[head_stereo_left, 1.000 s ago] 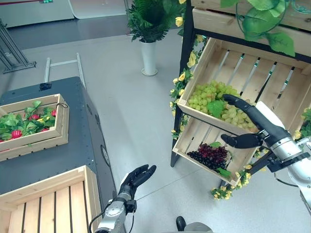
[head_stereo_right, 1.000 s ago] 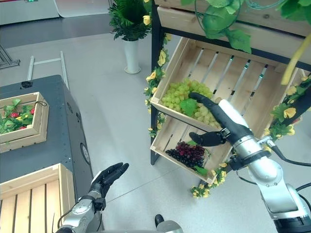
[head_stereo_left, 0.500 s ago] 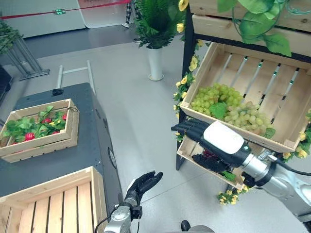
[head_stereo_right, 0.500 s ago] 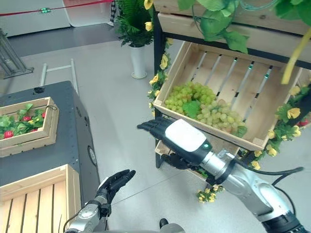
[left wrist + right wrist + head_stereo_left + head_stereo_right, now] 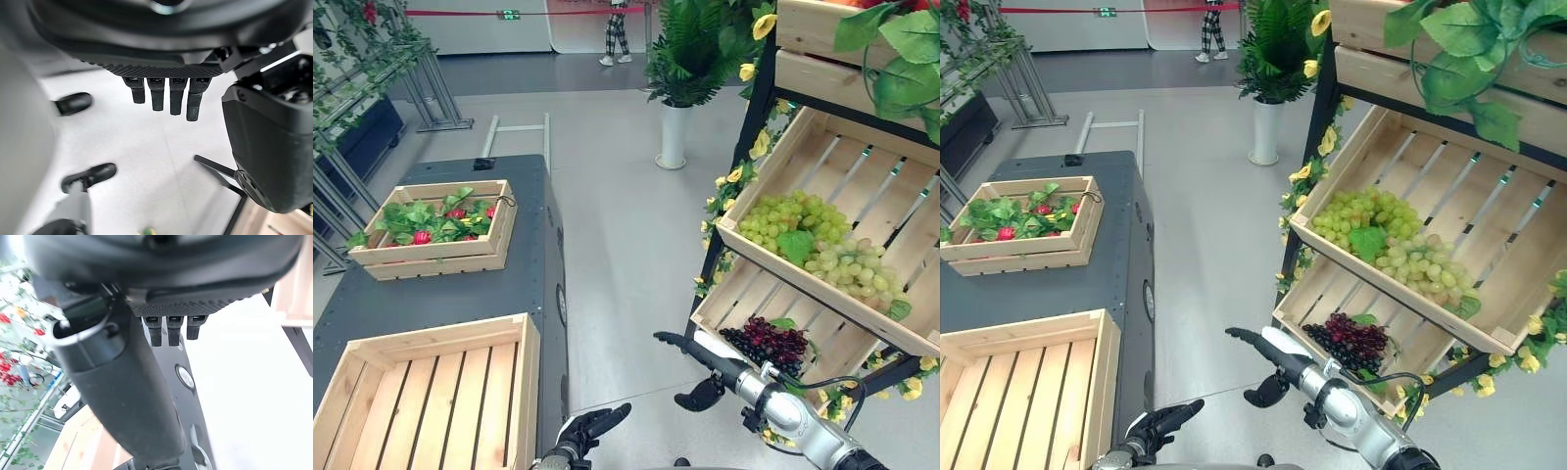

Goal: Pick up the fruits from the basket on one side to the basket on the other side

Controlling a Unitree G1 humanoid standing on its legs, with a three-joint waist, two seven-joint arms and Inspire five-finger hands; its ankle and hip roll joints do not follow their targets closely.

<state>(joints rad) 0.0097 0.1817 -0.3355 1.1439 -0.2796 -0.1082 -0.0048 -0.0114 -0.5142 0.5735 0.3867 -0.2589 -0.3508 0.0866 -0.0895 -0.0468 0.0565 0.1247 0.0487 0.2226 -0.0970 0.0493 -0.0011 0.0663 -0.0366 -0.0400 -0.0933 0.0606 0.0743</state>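
Green grapes (image 5: 813, 239) in upper shelf crate (image 5: 901, 211), dark grapes (image 5: 769, 345) in lower crate. Slatted crate (image 5: 431, 392) at surface (image 5: 440, 294) near edge holds no fruit; fits transfer pending or already emptied. Right robot hand (image 5: 700, 364) spread, empty, mid-air betw. shelf and surface. Left robot hand (image 5: 587, 429) low, relaxed, empty.

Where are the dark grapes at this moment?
The dark grapes lie in the lower crate of the shelf on the robot's right, below the green grapes, beyond the open right hand.
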